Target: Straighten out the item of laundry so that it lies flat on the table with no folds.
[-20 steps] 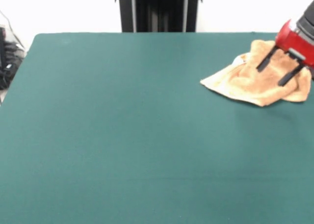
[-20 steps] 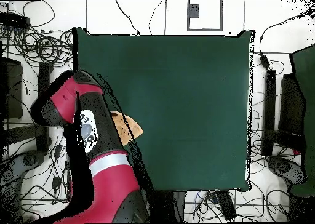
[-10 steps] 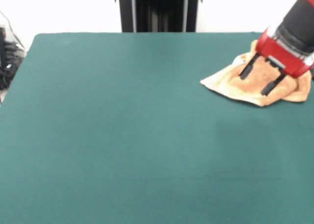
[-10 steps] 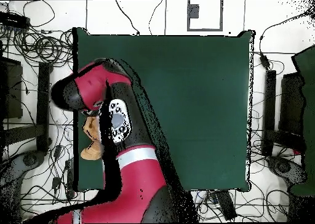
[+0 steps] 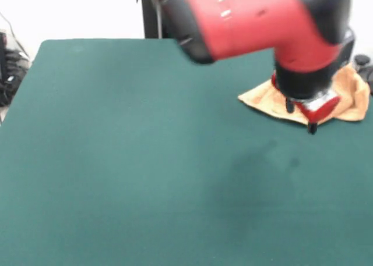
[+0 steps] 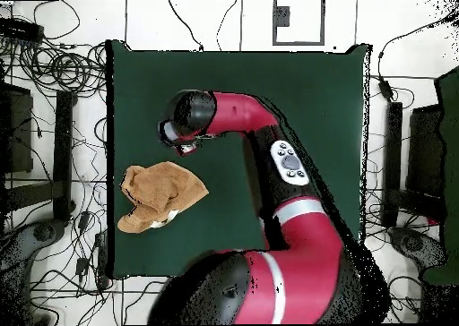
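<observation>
A wide dark green tabletop [image 5: 128, 161] fills most of both views, almost all of it bare. In the overhead view, tangled cables [image 6: 54, 67] and dark equipment lie on the floor beyond its left and right edges.

The red and black arm [image 6: 296, 224] reaches over the tabletop from its base and bends toward the towel's side. In the front view its thick red link crosses the upper part of the picture, blurred, and blocks the far edge of the tabletop behind it.

The tan-orange towel [image 5: 355, 100] lies crumpled near one side edge of the tabletop, toward the robot's end. From the front the arm's wrist hides its middle, leaving only a flat corner on the left and a bunched part on the right. From above the towel [image 6: 160, 194] is in plain sight, folded over itself in a rumpled heap, with a small white patch at its lower edge.

The gripper [image 5: 301, 116] hangs just in front of the towel, and from above it sits beside the towel rather than over it. Two dark fingers [image 5: 312, 127] point downward, set apart with nothing between them.
</observation>
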`<action>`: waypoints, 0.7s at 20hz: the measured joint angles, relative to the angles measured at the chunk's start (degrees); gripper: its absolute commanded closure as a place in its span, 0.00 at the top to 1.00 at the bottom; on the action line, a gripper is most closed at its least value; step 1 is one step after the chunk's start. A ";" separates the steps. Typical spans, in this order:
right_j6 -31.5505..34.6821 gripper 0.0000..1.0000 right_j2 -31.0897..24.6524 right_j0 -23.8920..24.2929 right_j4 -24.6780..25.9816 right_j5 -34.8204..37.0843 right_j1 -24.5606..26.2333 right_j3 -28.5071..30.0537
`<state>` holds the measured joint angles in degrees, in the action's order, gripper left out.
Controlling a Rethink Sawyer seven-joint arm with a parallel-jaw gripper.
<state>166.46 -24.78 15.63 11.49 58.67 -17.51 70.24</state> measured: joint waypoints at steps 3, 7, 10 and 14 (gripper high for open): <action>0.00 1.00 -1.46 2.56 -2.94 -1.67 2.14 1.42; 0.00 1.00 -3.93 4.45 -5.52 -2.52 5.32 3.69; 0.00 1.00 -5.31 4.58 -6.07 -2.52 6.63 5.05; 0.00 1.00 -7.42 4.73 -7.16 -2.52 7.55 6.92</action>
<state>166.46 -32.20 20.36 4.33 56.15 -9.96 77.15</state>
